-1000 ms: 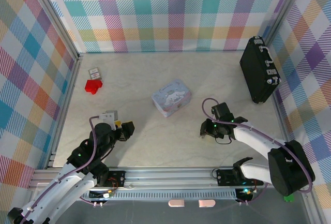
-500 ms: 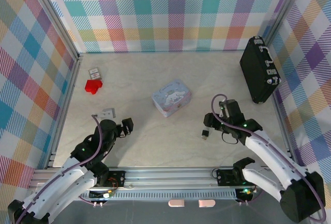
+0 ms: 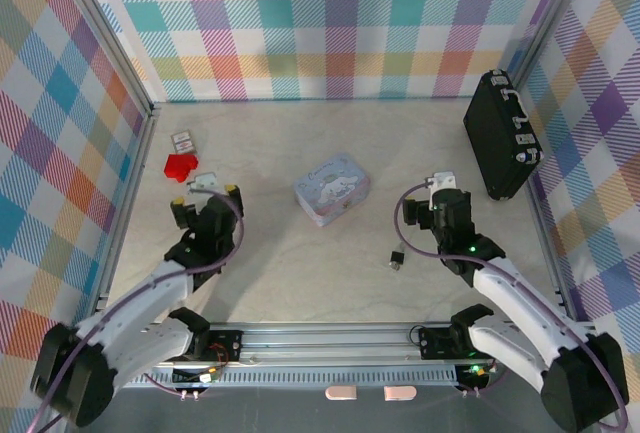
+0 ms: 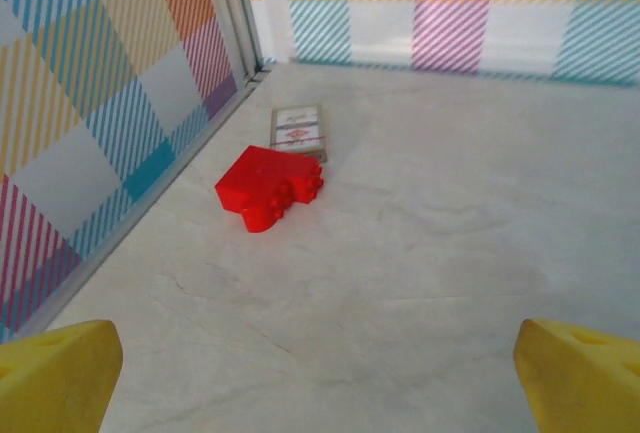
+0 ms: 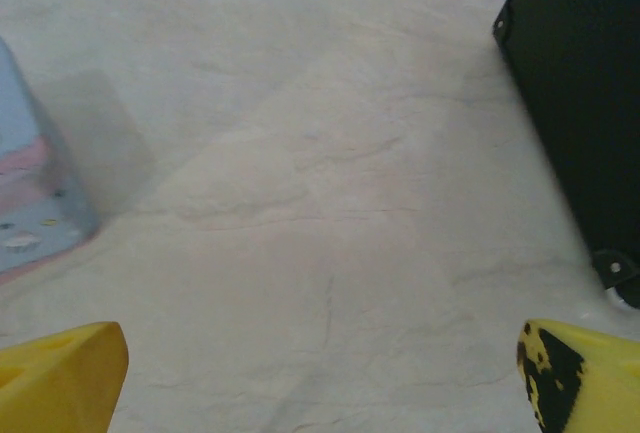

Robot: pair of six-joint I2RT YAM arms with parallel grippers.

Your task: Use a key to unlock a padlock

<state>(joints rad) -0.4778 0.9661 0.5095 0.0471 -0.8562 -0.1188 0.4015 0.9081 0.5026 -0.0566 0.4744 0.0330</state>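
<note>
walls (image 3: 340,23): pastel multicolour plaid
table (image 3: 300,143): pale cream, marbled
block (image 4: 268,188): red
tin (image 3: 331,187): pale blue, pink print
case (image 3: 500,138): black
padlock (image 3: 397,257): dark, silvery part
fingertips (image 4: 55,373): yellow

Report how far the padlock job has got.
Done: nothing I can confirm. The padlock lies on the table, too small to tell if it is open. In hand: nothing; the left gripper and right gripper are both open and empty. Left: only to draw the arms back.
</note>
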